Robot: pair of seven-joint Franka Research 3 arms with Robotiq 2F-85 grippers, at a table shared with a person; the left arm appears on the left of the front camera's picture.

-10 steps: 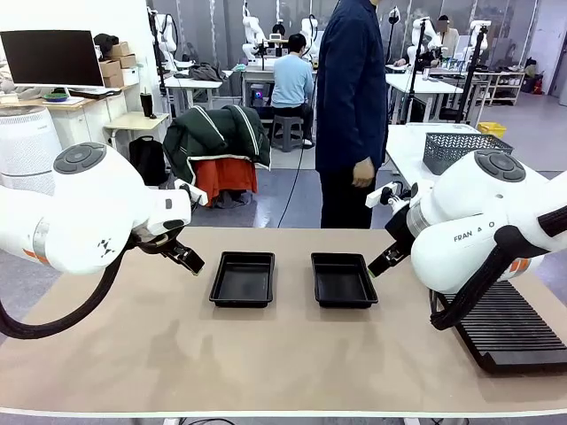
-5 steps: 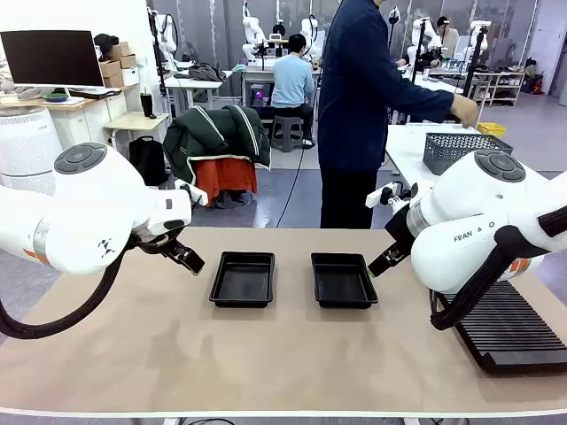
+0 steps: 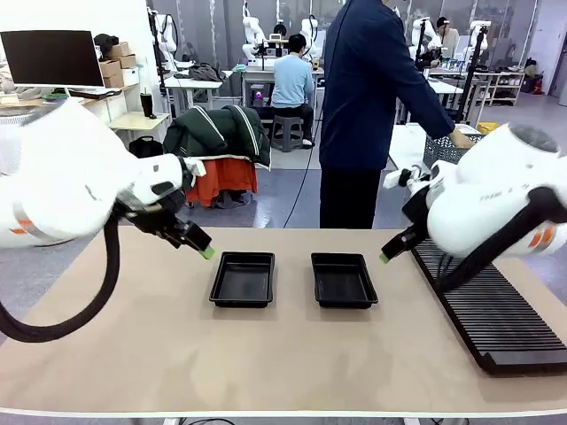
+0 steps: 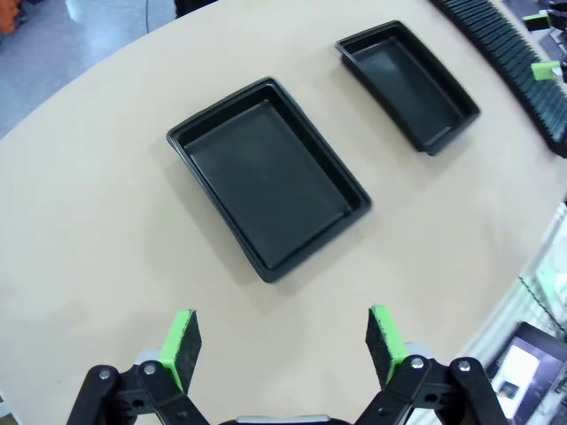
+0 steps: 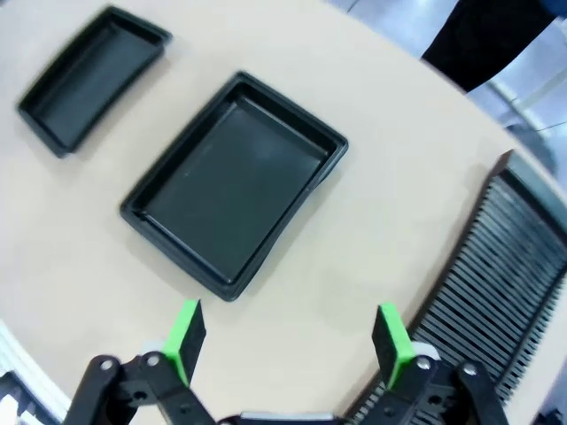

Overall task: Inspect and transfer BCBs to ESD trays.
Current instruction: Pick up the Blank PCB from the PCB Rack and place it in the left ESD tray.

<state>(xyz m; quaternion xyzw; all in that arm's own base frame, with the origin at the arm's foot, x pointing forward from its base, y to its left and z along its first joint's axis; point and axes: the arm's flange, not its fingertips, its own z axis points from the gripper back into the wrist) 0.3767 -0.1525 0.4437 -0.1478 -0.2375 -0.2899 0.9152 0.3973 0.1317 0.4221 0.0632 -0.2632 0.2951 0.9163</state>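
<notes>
Black rack lies right of two trays, paired side by side on table. L gripper hovers just left of trays, R gripper just right; both jaws wide apart, holding nothing. Person stands beyond.

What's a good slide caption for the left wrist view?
Open left gripper above the table, facing the near ESD tray and far ESD tray, both empty, slotted rack beyond.
</notes>
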